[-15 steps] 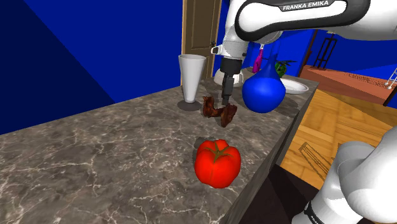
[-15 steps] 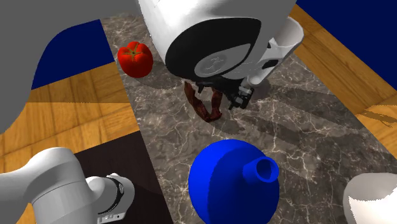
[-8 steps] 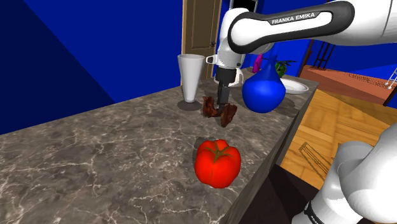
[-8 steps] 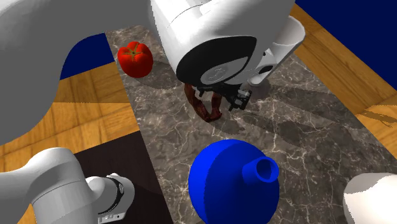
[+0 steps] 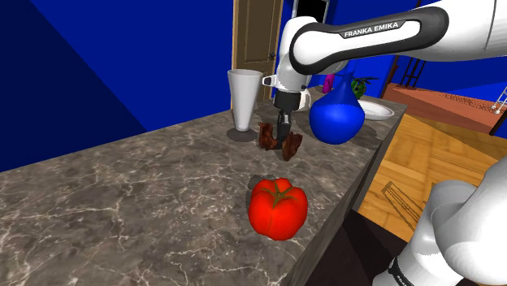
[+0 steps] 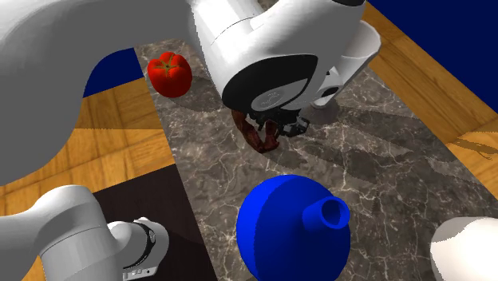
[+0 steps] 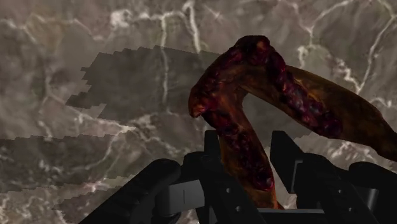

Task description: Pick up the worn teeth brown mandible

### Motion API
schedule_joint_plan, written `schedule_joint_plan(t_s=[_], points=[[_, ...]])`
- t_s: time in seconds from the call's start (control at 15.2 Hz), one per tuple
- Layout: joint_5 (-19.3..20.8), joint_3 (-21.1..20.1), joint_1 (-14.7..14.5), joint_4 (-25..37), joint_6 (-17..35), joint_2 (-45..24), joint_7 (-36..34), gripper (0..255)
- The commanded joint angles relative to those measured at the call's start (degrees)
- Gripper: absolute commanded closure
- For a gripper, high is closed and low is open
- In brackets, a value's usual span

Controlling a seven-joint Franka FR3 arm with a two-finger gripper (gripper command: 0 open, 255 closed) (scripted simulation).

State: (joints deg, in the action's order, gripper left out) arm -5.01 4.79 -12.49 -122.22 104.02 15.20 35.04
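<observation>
a robot arm (image 5: 366, 36) works over a kitchen counter (image 5: 146, 187) of grey marble, its black gripper (image 5: 282, 134) pointing straight down with the jaws open around one branch of a dark brown jawbone (image 5: 290, 146), between a white cup (image 5: 244, 97) and a blue vase (image 5: 335, 118). from the hand's own camera, the gripper (image 7: 248, 143) has a finger on each side of that branch, while the other branch of the jawbone (image 7: 286, 83) angles away over the stone. in the last second the upper arm has come down lower and the hand has eased a little towards the cup, yet the bone has scarcely moved; it still sits on the counter. the grasp is still to be closed, so the lift has not begun. a red tomato (image 5: 278, 208) lies well apart, nearer the counter's front edge, and should not hinder the rise.
</observation>
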Motion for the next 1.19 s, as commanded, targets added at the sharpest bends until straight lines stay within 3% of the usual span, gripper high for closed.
schedule_joint_plan(t_s=[0.0,1.12], points=[[-0.02,-0.04,-0.03,-0.16,0.06,-0.14,-0.01,255],[0.15,0.09,-0.01,11.24,-11.24,-0.22,-0.86,255]])
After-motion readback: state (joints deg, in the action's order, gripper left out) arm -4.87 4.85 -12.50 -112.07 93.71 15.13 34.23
